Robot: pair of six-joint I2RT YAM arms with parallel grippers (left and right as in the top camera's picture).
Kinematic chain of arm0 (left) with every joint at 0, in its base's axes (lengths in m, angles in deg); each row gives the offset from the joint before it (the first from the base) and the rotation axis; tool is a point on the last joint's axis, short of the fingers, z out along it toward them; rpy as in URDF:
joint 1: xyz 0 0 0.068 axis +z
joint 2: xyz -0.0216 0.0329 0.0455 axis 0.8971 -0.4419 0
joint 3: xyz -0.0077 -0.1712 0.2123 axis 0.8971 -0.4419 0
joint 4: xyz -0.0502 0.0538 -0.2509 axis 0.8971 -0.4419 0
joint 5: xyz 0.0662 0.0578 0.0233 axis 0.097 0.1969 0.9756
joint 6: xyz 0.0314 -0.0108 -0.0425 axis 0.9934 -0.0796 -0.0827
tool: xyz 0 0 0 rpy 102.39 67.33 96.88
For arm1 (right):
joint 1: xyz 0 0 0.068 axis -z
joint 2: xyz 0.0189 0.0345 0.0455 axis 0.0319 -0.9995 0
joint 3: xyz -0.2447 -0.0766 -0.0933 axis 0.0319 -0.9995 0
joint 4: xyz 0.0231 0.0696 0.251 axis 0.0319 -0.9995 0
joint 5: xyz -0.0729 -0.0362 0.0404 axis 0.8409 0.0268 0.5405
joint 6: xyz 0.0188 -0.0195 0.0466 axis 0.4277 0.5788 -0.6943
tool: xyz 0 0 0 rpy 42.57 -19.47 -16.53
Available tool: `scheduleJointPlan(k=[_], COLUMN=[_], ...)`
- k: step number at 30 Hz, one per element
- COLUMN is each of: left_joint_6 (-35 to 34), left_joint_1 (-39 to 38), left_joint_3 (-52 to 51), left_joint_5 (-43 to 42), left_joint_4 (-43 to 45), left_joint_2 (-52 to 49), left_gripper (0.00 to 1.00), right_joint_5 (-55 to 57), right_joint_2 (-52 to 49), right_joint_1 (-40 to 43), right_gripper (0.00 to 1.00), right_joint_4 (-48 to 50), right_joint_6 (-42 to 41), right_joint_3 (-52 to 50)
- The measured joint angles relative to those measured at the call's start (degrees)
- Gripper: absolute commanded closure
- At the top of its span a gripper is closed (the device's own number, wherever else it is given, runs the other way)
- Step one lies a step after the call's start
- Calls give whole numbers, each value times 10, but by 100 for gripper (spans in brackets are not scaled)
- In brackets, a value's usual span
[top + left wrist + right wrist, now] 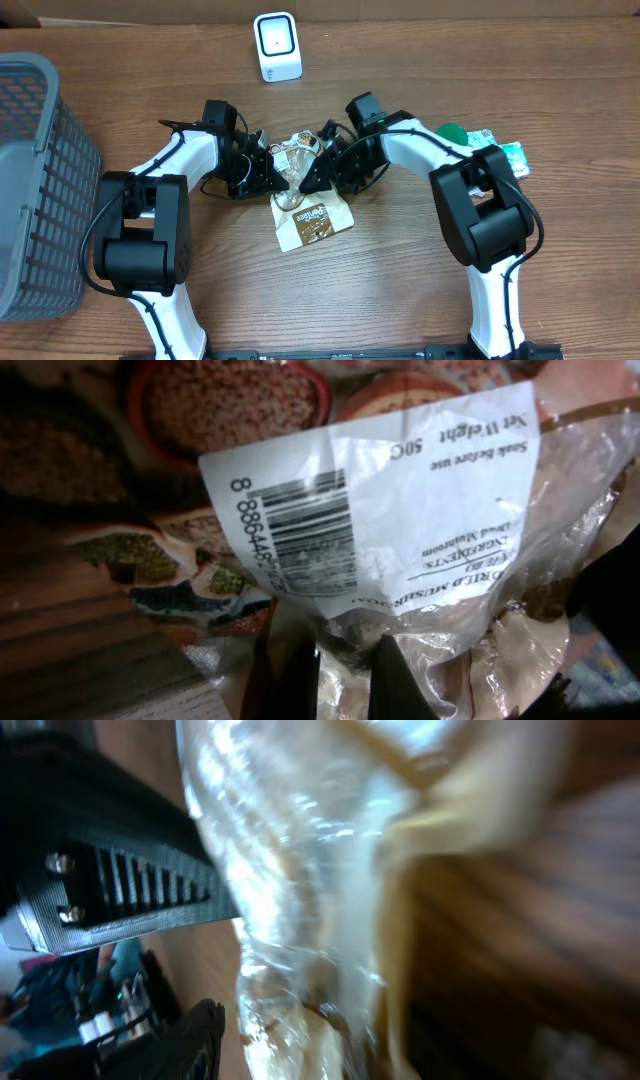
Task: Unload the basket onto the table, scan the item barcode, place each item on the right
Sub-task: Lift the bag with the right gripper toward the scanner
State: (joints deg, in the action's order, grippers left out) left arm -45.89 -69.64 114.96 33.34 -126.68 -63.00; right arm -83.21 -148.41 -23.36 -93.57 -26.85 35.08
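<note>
**A:** Mushroom bag (297, 158) sits mid-table between both grippers, well apart from the scanner (277, 46).

**B:** Overhead barely shows its label (370, 510). The left wrist view shows it: barcode at the left end, print upside-down, long axis across the frame and slightly tilted.

**A:** Left gripper (272, 175) is clamped on the film below that label. What about the right gripper (312, 175)?

**B:** Its fingers stand apart, with the film at their tips.

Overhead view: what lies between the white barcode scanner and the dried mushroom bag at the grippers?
Nothing. In the overhead view, only bare wooden table runs from the barcode scanner down to the dried mushroom bag.
</note>
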Motion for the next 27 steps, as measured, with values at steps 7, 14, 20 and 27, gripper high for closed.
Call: scheduleJointPlan(k=[7, 14, 20, 27], left_joint_6=[0, 0, 2, 40], left_joint_1=[0, 0, 0, 17], left_joint_3=[0, 0, 15, 97], left_joint_5=[0, 0, 4, 48], left_joint_4=[-2, -2, -28, -138], left_joint_2=[0, 0, -4, 1], left_gripper=[96, 96, 96, 96], right_joint_5=[-3, -3, -16, -17], right_joint_2=[-4, -5, -8, 1], right_joint_1=[-35, -32, -18, 11], right_gripper=[66, 94, 96, 96], right_joint_4=[3, 4, 0, -19], right_joint_6=[-5, -6, -13, -13], right_joint_3=[-1, -2, -2, -2])
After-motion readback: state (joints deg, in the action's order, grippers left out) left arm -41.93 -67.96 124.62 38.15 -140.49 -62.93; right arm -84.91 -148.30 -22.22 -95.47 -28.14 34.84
